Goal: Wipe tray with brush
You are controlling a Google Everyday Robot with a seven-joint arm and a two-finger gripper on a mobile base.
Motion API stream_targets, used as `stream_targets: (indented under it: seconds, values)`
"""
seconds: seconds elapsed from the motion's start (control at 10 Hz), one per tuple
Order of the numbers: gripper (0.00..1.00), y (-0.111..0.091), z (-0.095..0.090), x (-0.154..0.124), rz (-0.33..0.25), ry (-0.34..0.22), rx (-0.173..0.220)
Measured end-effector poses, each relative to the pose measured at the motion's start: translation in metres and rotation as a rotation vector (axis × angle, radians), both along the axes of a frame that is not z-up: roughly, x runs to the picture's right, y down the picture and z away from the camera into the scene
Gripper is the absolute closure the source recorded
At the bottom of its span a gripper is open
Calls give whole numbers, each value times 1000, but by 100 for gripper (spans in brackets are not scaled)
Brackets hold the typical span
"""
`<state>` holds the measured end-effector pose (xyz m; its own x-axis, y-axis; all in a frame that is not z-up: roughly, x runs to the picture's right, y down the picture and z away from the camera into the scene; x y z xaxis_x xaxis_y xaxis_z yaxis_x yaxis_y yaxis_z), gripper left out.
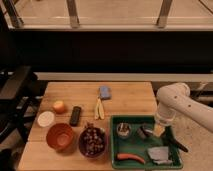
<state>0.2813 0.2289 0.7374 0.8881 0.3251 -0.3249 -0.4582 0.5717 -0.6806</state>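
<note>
One brush [175, 143] mattered here: slim, black-handled, slanting across the right rim of the tray [116, 137], its lower end poking past the tray's right edge and its upper end lost under the gripper [159, 131]. The gripper hung over the tray's right half, near the back rim, its fingers pressed together; it appeared to be pinching the brush's upper handle, though the contact itself was hidden. The brush looked light and stiff, with a smooth, thin handle that could twist in a pinch, so a hold nearer the middle of the handle would probably have steered the bristles better than one at the end.

Inside the tray lay a small metal cup [124, 130] near the back rim, a dark object [145, 132] just beside the gripper, a grey cloth [159, 155] at the front right corner and a thin orange item [130, 157] along the front rim. These would likely have got in the way of any sweep.

The tray sat at the table's [130, 97] front right corner. Left of it stood a bowl of dark fruit [92, 141] and an empty orange bowl [60, 136].
</note>
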Motion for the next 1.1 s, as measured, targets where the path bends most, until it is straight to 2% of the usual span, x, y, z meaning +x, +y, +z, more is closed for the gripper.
stream_targets:
  seconds: [0.1,0.3,0.6,0.8,1.0,1.1]
  values:
    - [100,6,-6,-1,-1,8,-11]
    - [100,17,-27,16,13,66,-31]
    - [100,8,-34,46,8,133,-28]
    - [100,-8,-18,48,-11,131,-17]
    - [100,-28,6,35,-45,85,-3]
    - [100,-31,10,28,-51,68,-1]
